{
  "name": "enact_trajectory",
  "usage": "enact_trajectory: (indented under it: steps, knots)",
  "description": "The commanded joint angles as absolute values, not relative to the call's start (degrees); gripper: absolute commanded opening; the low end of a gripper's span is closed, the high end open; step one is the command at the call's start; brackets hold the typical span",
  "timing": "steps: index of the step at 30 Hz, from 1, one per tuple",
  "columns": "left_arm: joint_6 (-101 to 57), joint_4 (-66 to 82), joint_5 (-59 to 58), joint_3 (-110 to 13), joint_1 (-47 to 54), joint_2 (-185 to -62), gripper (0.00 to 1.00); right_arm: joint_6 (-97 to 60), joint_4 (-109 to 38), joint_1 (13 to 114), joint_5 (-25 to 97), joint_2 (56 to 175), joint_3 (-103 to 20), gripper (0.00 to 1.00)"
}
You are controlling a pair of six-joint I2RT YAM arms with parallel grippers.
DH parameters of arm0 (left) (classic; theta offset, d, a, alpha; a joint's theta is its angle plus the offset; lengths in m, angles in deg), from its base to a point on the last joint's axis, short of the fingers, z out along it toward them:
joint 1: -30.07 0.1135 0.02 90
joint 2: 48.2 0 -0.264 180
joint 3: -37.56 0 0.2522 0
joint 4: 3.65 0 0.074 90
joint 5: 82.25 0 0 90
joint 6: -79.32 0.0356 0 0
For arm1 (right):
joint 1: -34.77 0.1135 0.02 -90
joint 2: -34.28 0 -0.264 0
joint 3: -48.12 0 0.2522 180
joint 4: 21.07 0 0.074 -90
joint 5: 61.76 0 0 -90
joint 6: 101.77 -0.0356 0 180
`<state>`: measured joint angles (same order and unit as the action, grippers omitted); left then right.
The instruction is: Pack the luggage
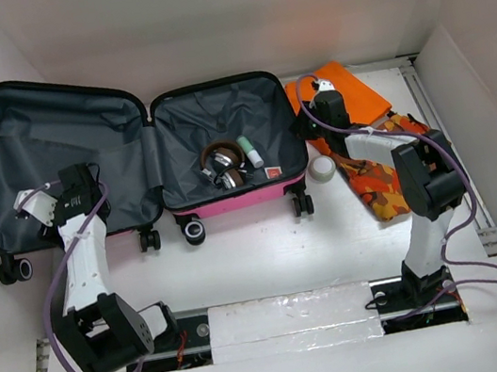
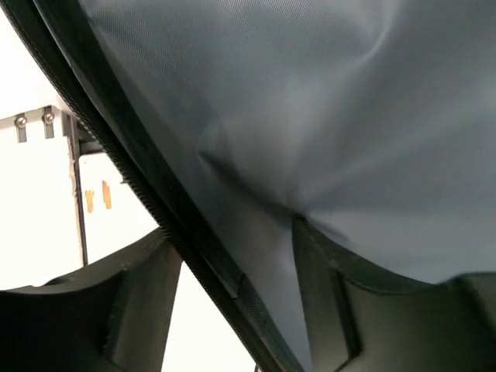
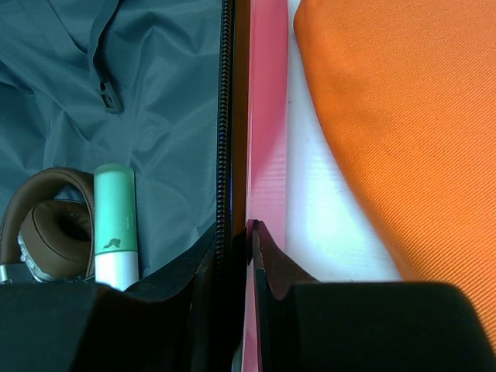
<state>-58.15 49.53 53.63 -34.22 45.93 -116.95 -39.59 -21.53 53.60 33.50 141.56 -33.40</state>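
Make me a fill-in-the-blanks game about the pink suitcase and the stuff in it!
1. The brown padded headphones lie in the open hot-pink hard-shell suitcase beside a ____ plastic tube.
2. The suitcase's fabric lining is dark ____.
3. The ____ end effector clamps the suitcase's pink side wall.
Missing words: green; grey; right.

Pink suitcase lying open
The luggage point(image 1: 241, 200) lies flat at the table's far left, its two grey-lined halves spread side by side, black zipper trim, wheels toward the near edge.
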Motion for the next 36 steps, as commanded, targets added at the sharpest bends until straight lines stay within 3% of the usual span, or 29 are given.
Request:
enact_trajectory:
  steps: [1, 3, 7, 11, 18, 22, 27, 36]
  knots:
    - [-56.7, 46.5, 56.3, -34.7, 46.2, -115.3, 0.49, -38.5, -24.3, 57.5, 43.2, 142.7, -30.7, 0.0]
    - [-56.7, 46.5, 56.3, -34.7, 46.2, -116.7, 0.48, -38.5, -24.3, 57.5, 43.7, 142.7, -30.7, 0.0]
    - [-57.2, 44.4, 57.9, -31.8, 46.2, -117.2, 0.36, -38.0, -24.3, 57.5, 43.7, 142.7, -30.7, 0.0]
    - [-57.2, 42.5, 55.6, -29.3, 46.2, -114.3, 0.01, -38.0, -24.3, 57.5, 43.7, 142.7, -30.7, 0.0]
    - [-51.5, 38.1, 44.8, -35.9, 43.4, -101.3, 0.0, -37.4, -26.9, 61.6, 42.0, 145.3, -33.0, 0.0]
    - [-50.9, 38.6, 37.7, -43.0, 41.8, -101.5, 0.0, -36.9, -28.8, 64.3, 39.9, 146.4, -35.4, 0.0]
    - [-49.3, 34.3, 26.3, -43.8, 41.8, -99.7, 0.0, -35.6, -32.2, 67.6, 36.9, 147.2, -38.1, 0.0]
    - [-46.5, 29.8, 16.3, -45.4, 41.8, -98.2, 0.0, -36.2, -34.9, 76.0, 34.9, 152.2, -46.2, 0.0]
